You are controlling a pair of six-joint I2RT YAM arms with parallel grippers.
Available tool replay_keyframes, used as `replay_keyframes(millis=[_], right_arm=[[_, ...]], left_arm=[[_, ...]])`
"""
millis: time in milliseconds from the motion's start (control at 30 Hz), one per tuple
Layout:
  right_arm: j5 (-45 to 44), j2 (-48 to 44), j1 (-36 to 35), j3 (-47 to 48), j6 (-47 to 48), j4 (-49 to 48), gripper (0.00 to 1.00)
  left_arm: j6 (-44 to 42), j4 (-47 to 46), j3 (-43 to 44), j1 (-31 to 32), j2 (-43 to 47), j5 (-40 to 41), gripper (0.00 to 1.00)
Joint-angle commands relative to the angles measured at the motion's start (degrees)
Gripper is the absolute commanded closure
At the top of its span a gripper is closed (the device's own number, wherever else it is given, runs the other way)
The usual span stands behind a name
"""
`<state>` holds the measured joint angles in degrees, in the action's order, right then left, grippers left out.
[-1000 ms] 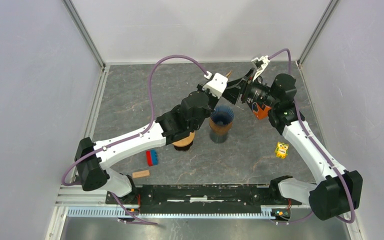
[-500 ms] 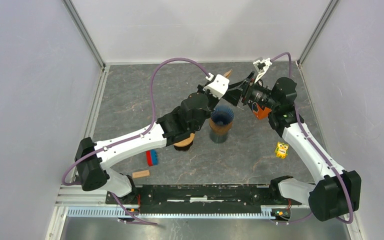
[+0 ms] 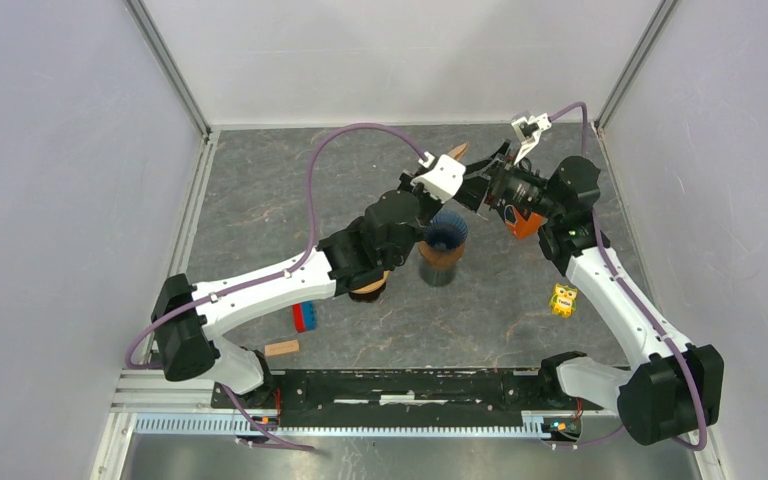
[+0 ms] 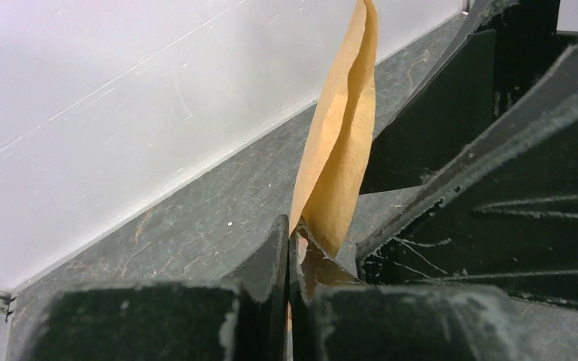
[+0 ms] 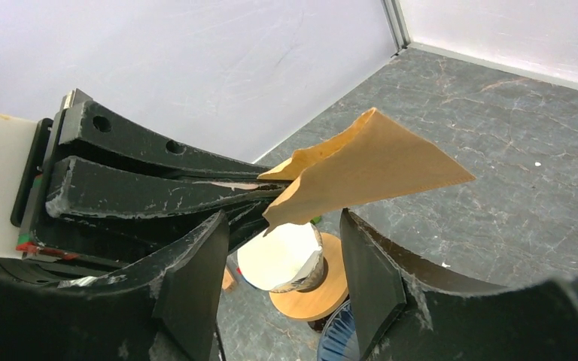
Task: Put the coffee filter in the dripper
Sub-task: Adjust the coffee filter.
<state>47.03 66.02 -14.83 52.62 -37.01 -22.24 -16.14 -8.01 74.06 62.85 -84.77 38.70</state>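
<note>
left arm [image 3: 260,285]: stretched forward and to the right, wrist raised. left gripper [image 4: 291,244]: jaws pressed together, pinching the filter [image 4: 339,150] at its lower edge. right arm [image 3: 615,290]: reaching forward, wrist turned left. right gripper [image 5: 284,218]: jaws apart, pointed at the left gripper, close to it.

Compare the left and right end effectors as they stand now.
The left end effector is shut, pinching the brown coffee filter; the right end effector is open, gripping nothing. The left's fingers press together; the right's stand apart, the filter's free end before their gap. Both have black fingers and meet at the same filter.
</note>
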Motion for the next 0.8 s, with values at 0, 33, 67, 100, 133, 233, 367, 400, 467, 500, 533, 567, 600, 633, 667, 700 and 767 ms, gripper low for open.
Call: replay_keyframes(millis=[0, 33, 67, 100, 133, 233, 367, 400, 467, 500, 533, 567, 600, 633, 667, 700, 767], right_arm=[[0.9, -0.6, 0.6, 0.0, -1.4, -2.8, 0.39], [1.0, -0.6, 0.7, 0.0, -1.6, -3.0, 0.4], [1.0, -0.5, 0.7, 0.1, -1.6, -3.2, 0.41], [1.1, -0.4, 0.7, 0.2, -1.7, -3.2, 0.43], [1.1, -0.4, 0.8, 0.1, -1.8, -3.3, 0.44], [1.3, -0.3, 0.8, 0.1, -2.4, -3.9, 0.5], [1.5, -0.3, 0.9, -0.1, -2.9, -4.4, 0.57], [1.4, -0.3, 0.9, -0.1, -2.9, -4.4, 0.59], [1.5, -0.3, 1.0, -0.3, -3.1, -4.6, 0.64], [1.6, -0.4, 1.0, -0.4, -3.1, -4.6, 0.66], [1.5, -0.5, 1.0, -0.4, -3.2, -4.6, 0.69], [1.5, -0.4, 1.1, -0.4, -3.2, -4.6, 0.72], [1.5, -0.5, 1.1, -0.5, -3.2, -4.6, 0.75], [1.5, -0.5, 1.2, -0.7, -3.3, -4.7, 0.79], [1.6, -0.5, 1.2, -0.8, -3.4, -4.8, 0.83], [1.6, -0.5, 1.4, -1.0, -3.6, -5.0, 0.87], [1.8, -0.6, 1.7, -1.4, -4.0, -5.6, 0.94]], left_arm=[[-3.0, -4.2, -0.2, 0.7, -0.5, 1.1, 0.98], [-3.2, -4.2, -0.3, 0.8, -0.5, 1.1, 0.98], [-3.2, -4.2, -0.4, 0.8, -0.5, 1.0, 0.98], [-3.2, -4.2, -0.5, 0.9, -0.5, 0.9, 0.98], [-3.4, -4.3, -0.6, 0.9, -0.4, 0.8, 0.98], [-3.6, -4.3, -0.8, 1.0, -0.5, 0.7, 0.98], [-3.9, -4.5, -0.8, 1.1, -0.7, 0.7, 0.98], [-4.1, -4.5, -0.8, 1.2, -0.7, 0.6, 0.98], [-4.1, -4.5, -0.8, 1.3, -0.8, 0.7, 0.98], [-4.2, -4.5, -0.8, 1.3, -0.8, 0.6, 0.98], [-4.3, -4.5, -0.8, 1.3, -0.9, 0.6, 0.98], [-4.5, -4.6, -0.8, 1.2, -1.0, 0.6, 0.98], [-4.5, -4.7, -0.9, 1.3, -1.0, 0.7, 0.98], [-4.6, -4.7, -0.9, 1.3, -1.0, 0.7, 0.98], [-4.6, -4.8, -0.9, 1.4, -1.0, 0.7, 0.98], [-4.8, -4.9, -0.9, 1.4, -0.9, 0.8, 0.98], [-5.2, -5.4, -1.2, 1.3, -0.9, 1.0, 0.98]])
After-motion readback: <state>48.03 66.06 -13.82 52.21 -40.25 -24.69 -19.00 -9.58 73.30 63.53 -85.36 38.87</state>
